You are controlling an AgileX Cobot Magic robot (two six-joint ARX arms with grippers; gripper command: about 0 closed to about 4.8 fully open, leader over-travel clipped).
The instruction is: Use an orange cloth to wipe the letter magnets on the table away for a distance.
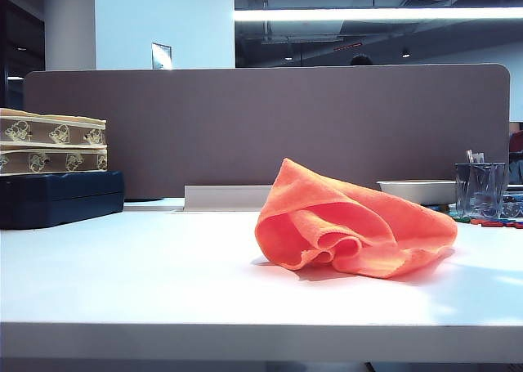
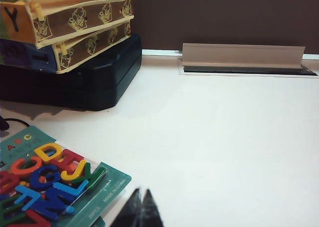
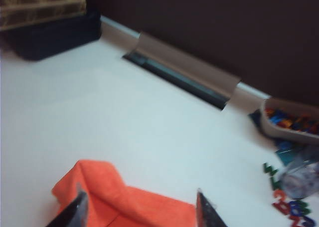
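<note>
White desk (image 1: 122,266) fills your working area, backed by a brown divider panel (image 1: 270,131), with patterned boxes (image 1: 51,141) stacked on a dark case (image 1: 61,196) at the far left. The orange cloth (image 1: 351,225) sits crumpled in a heap right of centre, apparently released on the desk. Your right hand (image 3: 139,212) is moving well above it, its two fingers spread apart with cloth showing between them and nothing clamped. Your left hand (image 2: 140,212) is parked low over a packet of letters (image 2: 47,179); only its dark tips show, seemingly close together, but I cannot tell for certain.

Loose letter magnets (image 3: 289,199) lie at the desk's right side, beside a clear cup (image 1: 480,190) and a shallow tray (image 1: 417,190), with some letters under the cup's base.

Watch the risks. A bunched cloth tends to ride over flat letters rather than push them, so you probably need it flatter. Sweeping toward the cup may tip it or jam magnets against the tray. A pinch on one fold alone could let the cloth trail loose.
</note>
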